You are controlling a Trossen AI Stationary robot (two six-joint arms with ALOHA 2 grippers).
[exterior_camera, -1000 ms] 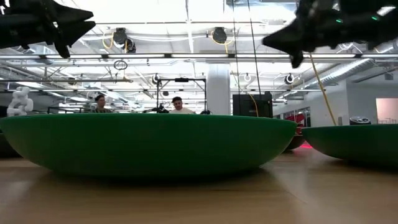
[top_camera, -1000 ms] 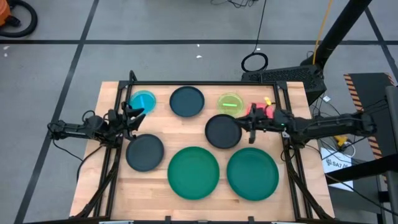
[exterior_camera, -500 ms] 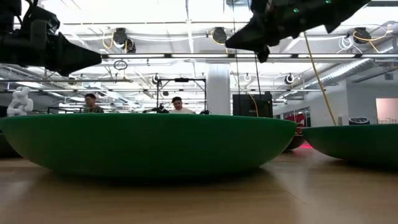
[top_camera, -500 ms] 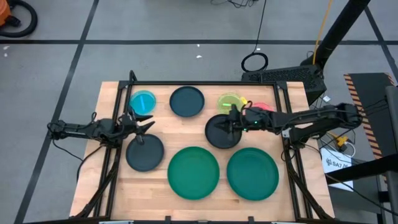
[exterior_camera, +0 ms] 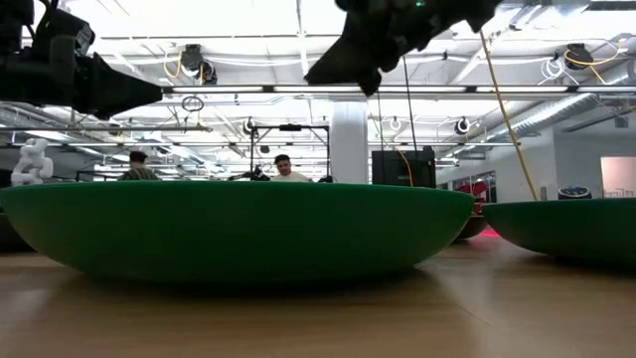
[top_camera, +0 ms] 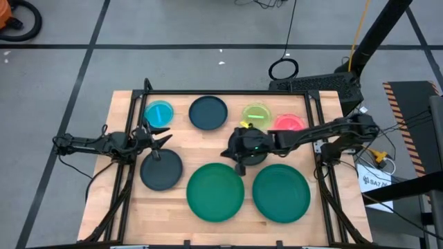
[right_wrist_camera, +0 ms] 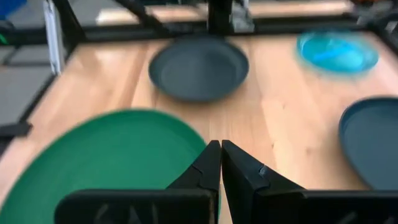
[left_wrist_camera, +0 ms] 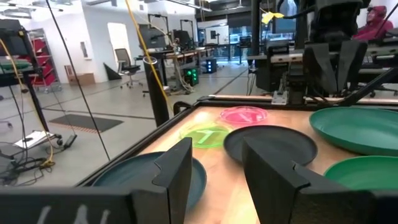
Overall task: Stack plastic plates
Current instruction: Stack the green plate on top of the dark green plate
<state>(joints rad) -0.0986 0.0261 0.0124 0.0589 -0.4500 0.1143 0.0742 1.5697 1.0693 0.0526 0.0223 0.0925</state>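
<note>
Eight plates lie apart, flat on the wooden table. Along the far side are a blue plate (top_camera: 158, 113), a dark one (top_camera: 208, 113), a lime one (top_camera: 257, 113) and a pink one (top_camera: 287, 123). A dark plate (top_camera: 161, 169) lies left. Another dark plate (top_camera: 253, 156) is mostly hidden under my right arm. Two large green plates (top_camera: 215, 191) (top_camera: 280, 194) lie near. My right gripper (top_camera: 240, 164) (right_wrist_camera: 219, 163) is shut and hovers above the left green plate's far rim (right_wrist_camera: 118, 155). My left gripper (top_camera: 165, 140) (left_wrist_camera: 217, 168) is open above the table, just beyond the left dark plate.
A black frame runs along the table's far edge (top_camera: 228, 93) and down both sides. Bare wood (top_camera: 190, 145) shows between the far row and the green plates. In the low view the green plates (exterior_camera: 238, 229) fill the foreground, and people sit in the room behind.
My right gripper has swung from over the pink plate at the table's right side toward the left and near edge, crossing the middle dark plate to the left green plate's far rim. My left gripper has shifted a little toward the table's right, then held still.
</note>
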